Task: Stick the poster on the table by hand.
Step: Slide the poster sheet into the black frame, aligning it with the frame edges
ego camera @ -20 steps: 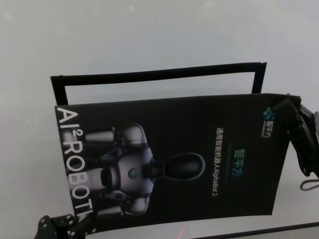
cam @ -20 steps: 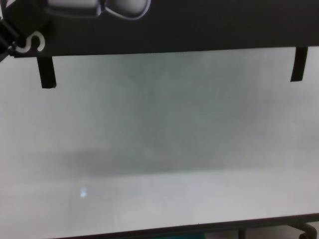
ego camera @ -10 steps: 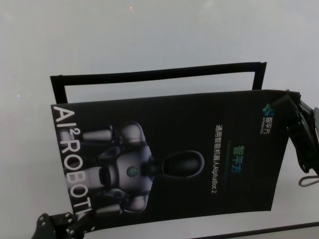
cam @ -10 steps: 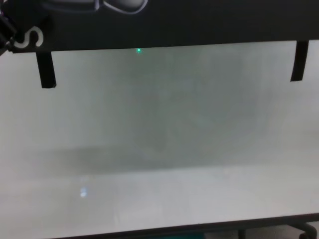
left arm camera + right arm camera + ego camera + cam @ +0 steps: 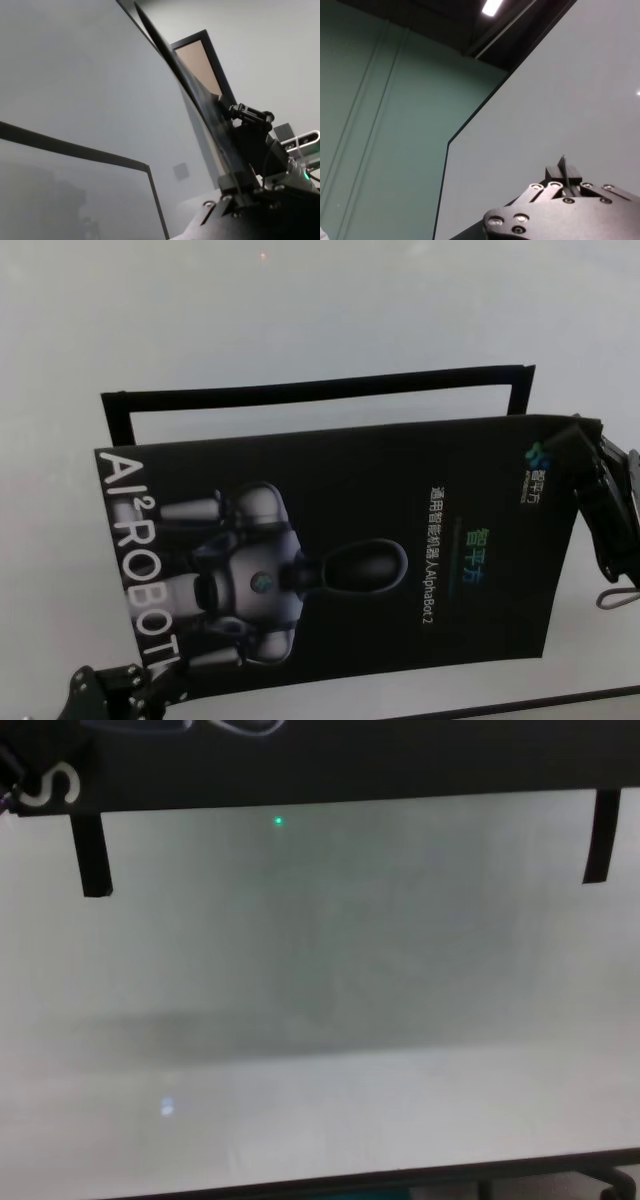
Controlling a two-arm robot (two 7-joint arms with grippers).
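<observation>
Head view: we held the large black glossy poster (image 5: 340,560) above the pale grey glossy table (image 5: 300,310), left gripper (image 5: 150,695) pinching its 7 o'clock corner, right gripper (image 5: 585,455) clamped on its 2 o'clock corner. A black tape frame (image 5: 310,390) lay at 12 o'clock.

Left wrist view: the sheet bowed, clear of the tabletop.

Chest view: its edge hung above two tape strips (image 5: 92,855).

We judged the carry-to-frame step underway; next, lower squarely inside. Against 1.0 s earlier, the poster sat farther toward 12 o'clock.

One poster (image 5: 400,530), one desk (image 5: 300,310), one black tape outline (image 5: 320,388) and two pincers: left pincer (image 5: 150,695), right pincer (image 5: 580,445).
</observation>
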